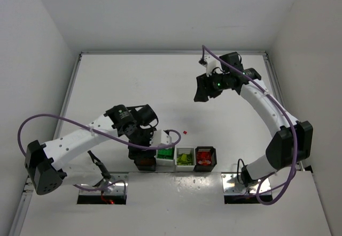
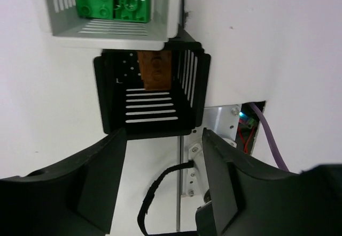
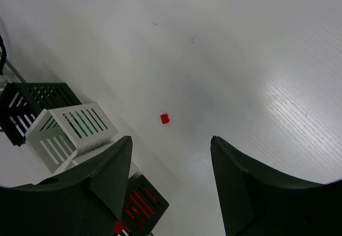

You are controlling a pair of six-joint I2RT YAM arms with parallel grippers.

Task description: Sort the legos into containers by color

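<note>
Four containers stand in a row at the near edge: a black bin (image 1: 145, 162) with an orange-brown lego (image 2: 155, 70), a white bin (image 1: 164, 154) with dark green legos (image 2: 112, 0), a white bin (image 1: 185, 157) with yellow-green legos, and a black bin (image 1: 205, 158) with red legos. One tiny red lego (image 1: 184, 132) lies on the table just behind the bins; it also shows in the right wrist view (image 3: 165, 119). My left gripper (image 2: 163, 134) is open and empty, just above the left black bin (image 2: 152, 94). My right gripper (image 3: 170, 139) is open and empty, held high over the table.
Metal base plates (image 2: 214, 139) and an opening with wires (image 2: 248, 129) lie at the near edge to the left of the left black bin. A black cable (image 2: 155, 190) loops there. White walls close the table on three sides (image 1: 69, 86).
</note>
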